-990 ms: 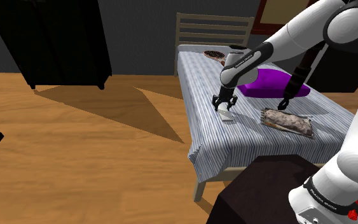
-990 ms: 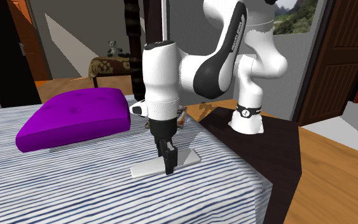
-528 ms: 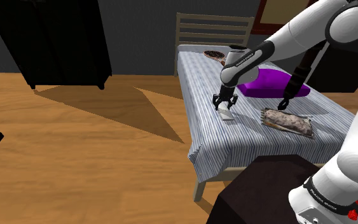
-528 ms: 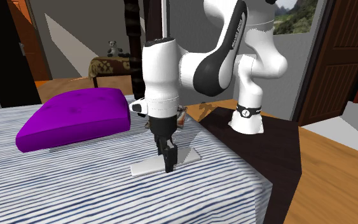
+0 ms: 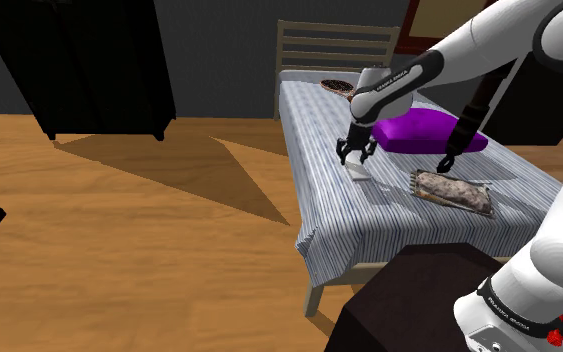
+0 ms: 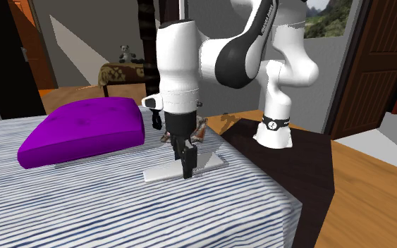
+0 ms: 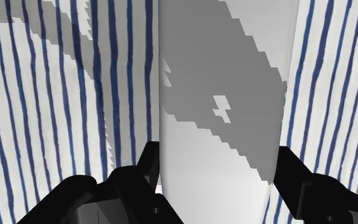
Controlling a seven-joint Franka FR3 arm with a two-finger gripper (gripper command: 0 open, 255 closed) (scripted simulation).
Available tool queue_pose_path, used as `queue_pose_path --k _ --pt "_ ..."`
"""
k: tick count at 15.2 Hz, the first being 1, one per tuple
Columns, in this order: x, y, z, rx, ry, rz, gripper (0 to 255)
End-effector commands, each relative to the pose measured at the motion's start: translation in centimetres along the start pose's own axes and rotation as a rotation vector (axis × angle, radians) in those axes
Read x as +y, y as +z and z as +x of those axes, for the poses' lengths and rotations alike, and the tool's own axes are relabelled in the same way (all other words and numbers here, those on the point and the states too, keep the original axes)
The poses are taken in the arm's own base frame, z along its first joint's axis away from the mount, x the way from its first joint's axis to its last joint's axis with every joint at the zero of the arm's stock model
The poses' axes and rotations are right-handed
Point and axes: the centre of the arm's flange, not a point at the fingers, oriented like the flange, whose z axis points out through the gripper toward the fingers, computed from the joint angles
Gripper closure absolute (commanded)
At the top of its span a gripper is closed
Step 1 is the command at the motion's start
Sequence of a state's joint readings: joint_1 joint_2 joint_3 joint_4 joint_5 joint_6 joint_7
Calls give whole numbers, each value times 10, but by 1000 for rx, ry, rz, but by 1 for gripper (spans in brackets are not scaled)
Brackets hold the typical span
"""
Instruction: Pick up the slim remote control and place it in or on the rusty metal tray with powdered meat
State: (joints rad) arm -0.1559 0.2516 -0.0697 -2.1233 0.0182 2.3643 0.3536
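Where the white arm bends down over the striped-cloth bed (image 5: pixel 325 205), black gripper (image 5: pixel 357 162) points straight down at the cloth. Jaws closed on the slim remote control (image 5: pixel 357 177), a plain pale grey-white slab, gripped across its width near the middle.

Second exterior view: gripper (image 6: pixel 187 172) vertical, remote control (image 6: pixel 214 163) lying nearly flat and crosswise in it, both ends sticking out past the fingers, one end a little higher. Sits at or just above the bed (image 6: pixel 84 204); cannot tell whether it touches.

Wrist view: remote control (image 7: pixel 222 95) runs away from the gripper (image 7: pixel 217 168), a black finger pressed to each long edge; grey shadow falls across the slab and the blue stripes of the bed (image 7: pixel 56 95).

Rusty metal tray (image 5: pixel 452 192), brown and speckled, lies on the same cloth, well apart from the remote, towards the shoulder view's right. Purple cushion (image 5: pixel 429 133) sits behind it. Wooden headboard (image 5: pixel 336 45) stands at the bed's far end.
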Motion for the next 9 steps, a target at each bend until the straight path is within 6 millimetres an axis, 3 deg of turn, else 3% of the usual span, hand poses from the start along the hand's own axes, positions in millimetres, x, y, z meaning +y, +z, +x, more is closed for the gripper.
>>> queue_pose_path --k 1,9 --pt "0 -12 1 0 0 0 255" --pt "0 -54 0 0 0 0 255"
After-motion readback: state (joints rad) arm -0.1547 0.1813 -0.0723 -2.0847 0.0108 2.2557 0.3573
